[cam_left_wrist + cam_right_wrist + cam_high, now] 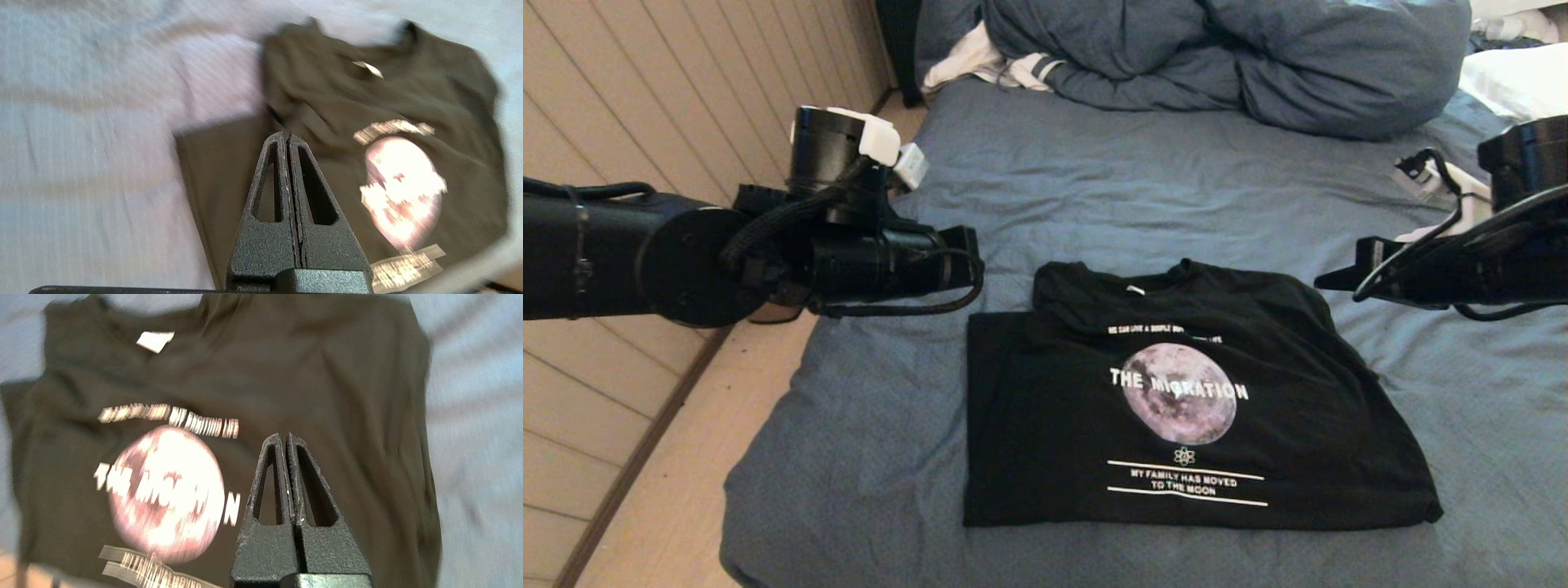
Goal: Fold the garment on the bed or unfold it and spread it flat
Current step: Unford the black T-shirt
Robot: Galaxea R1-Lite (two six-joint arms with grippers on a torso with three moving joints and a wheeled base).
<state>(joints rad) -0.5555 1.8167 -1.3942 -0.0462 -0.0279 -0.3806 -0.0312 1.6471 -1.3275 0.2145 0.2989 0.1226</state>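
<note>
Head view shows folded garment (1176,400) on bed (1094,180), wrist views show left tool (286,134), right tool (284,435) closed, empty

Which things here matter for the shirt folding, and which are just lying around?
Job:
black T-shirt, folded on the bed
left gripper, shut, empty
right gripper, shut, empty

Lying about:
bunched duvet
white striped cloth
white pillow

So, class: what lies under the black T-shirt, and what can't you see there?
The black T-shirt lies folded, print up, on the bed, whose wrinkled blue-grey cover shows all round it. The cover directly beneath, and the shirt's folded-under layers, are hidden by the top layer.
</note>
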